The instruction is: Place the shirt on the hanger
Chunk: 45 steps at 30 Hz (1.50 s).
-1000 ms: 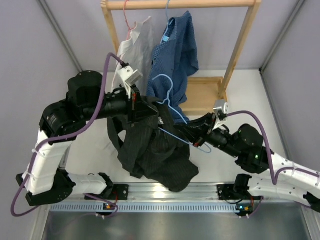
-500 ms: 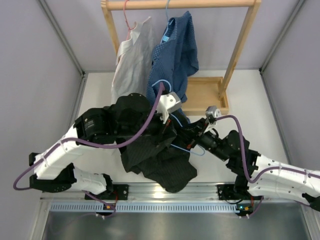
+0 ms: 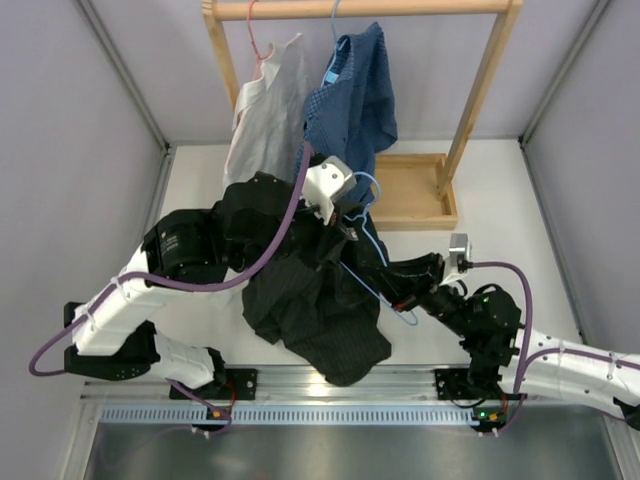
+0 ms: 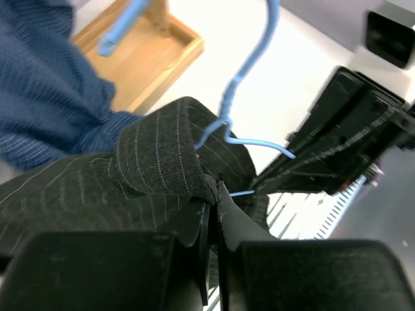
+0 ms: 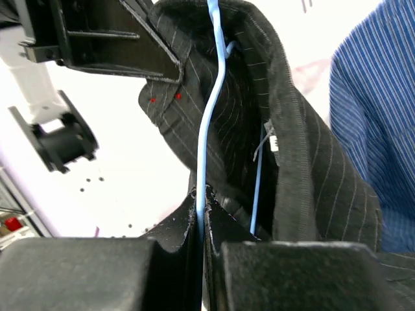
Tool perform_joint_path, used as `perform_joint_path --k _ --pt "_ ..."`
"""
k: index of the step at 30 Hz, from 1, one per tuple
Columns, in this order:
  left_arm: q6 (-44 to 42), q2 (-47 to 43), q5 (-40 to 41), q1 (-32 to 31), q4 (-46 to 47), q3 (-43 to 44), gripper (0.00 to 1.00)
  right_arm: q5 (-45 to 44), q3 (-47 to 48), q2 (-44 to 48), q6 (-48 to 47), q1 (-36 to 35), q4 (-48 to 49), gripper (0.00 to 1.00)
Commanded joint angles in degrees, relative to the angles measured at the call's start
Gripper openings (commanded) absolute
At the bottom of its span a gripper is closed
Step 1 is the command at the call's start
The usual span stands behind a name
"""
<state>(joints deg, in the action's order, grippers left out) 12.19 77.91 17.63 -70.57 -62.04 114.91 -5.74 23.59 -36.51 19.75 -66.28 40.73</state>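
Top external view: the dark shirt (image 3: pixel 310 315) is bunched over the tabletop (image 3: pixel 505 225) between your arms, the blue hanger (image 3: pixel 380 297) partly inside it. Left wrist view: your left fingers (image 4: pixel 189 238) are clenched on shirt fabric. Right wrist view: your right fingers (image 5: pixel 176 232) pinch the hanger wire.

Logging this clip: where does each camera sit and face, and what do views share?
Top external: above and behind, looking down; left arm, right arm and the shirt show.
Left wrist: on that wrist, looking past the left gripper, shut on shirt cloth.
Right wrist: on that wrist, looking past the right gripper, shut on the hanger.
Shared: all three show shirt and hanger.
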Motion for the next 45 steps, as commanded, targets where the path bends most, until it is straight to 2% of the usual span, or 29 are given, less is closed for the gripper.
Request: perform_joint_path --k 1,4,5,8,10,11,13,17,18,20,22,23,25,27,29,35,38,39,44,45 --pt "-5.1 1.0 -11.3 -0.2 1.4 3.1 0.11 3.0 0.0 0.1 -0.1 -0.8 12.9 0.0" --pt "-8.0 -0.3 -17.4 -0.3 1.5 2.6 0.43 2.9 -0.7 1.0 -0.7 -0.7 14.5 0.0" --pt "-8.7 -0.8 -17.3 -0.3 1.6 2.7 0.65 3.0 -0.9 1.4 -0.8 -0.7 14.6 0.0" --pt "-11.6 -2.6 -13.6 -0.2 1.7 5.1 0.85 2.9 -1.8 3.4 -1.6 -0.6 14.6 0.0" --pt "-15.4 -4.4 -6.1 -0.2 3.1 5.0 0.85 3.0 -2.4 5.6 -1.6 -0.6 13.9 0.0" --pt "-16.7 -5.4 -3.3 -0.2 7.6 3.4 0.85 3.0 -2.9 6.4 -1.5 -0.6 13.1 0.0" --pt "-21.2 -8.2 0.2 -0.2 12.5 -1.0 0.77 3.1 -3.6 9.2 -1.1 -0.6 11.8 0.0" --pt "-31.6 -10.4 0.4 -0.2 23.6 -6.2 0.72 5.3 -4.4 13.7 -0.6 -0.6 7.1 0.0" --pt "-34.0 -10.8 -0.4 -0.2 24.9 -7.3 0.72 5.3 -4.3 14.5 -0.4 -0.6 3.9 0.0" --pt "-39.0 -11.0 -4.5 -0.1 27.1 -9.7 0.79 7.9 -3.4 16.6 -0.2 -0.7 0.6 0.0" --pt "-40.5 -9.8 -10.0 -0.1 26.3 -9.3 0.8 8.5 -3.4 18.7 0.1 -0.6 -2.5 0.0" --pt "-40.3 -9.0 -15.9 0.0 25.0 -6.7 0.8 8.8 -3.6 19.4 0.1 -0.6 -3.2 0.0" --pt "-39.5 -4.7 -21.2 0.2 18.0 -2.7 0.8 9.3 -3.1 21.2 0.1 -0.6 -5.5 0.0" --pt "-39.5 -0.9 -26.6 0.4 13.8 1.4 0.74 10.9 -2.2 21.9 -0.1 -0.7 -7.6 0.0" --pt "-39.6 0.2 -29.4 0.5 10.9 2.0 0.6 13.0 -0.4 22.2 -0.6 -0.6 -11.1 0.0" --pt "-40.5 -0.6 -35.9 2.0 8.8 -2.1 0.54 14.2 1.1 23.4 -1.1 -0.7 -14.2 0.0" --pt "-40.6 -0.3 -37.4 2.5 7.2 -2.6 0.3 14.4 1.3 23.2 -1.2 -0.6 -13.9 0.0" --pt "-40.4 -0.5 -37.4 2.5 7.2 -2.8 0.28 14.5 1.3 23.1 -1.2 -0.6 -13.7 0.0" --pt "-40.0 -1.7 -38.6 2.7 7.3 -3.5 0.31 14.8 2.1 21.7 -1.5 -0.6 -13.6 0.0" --pt "-39.6 -2.0 -38.5 2.7 7.3 -3.6 0.36 14.8 2.2 21.7 -1.4 -0.6 -13.6 0.0"
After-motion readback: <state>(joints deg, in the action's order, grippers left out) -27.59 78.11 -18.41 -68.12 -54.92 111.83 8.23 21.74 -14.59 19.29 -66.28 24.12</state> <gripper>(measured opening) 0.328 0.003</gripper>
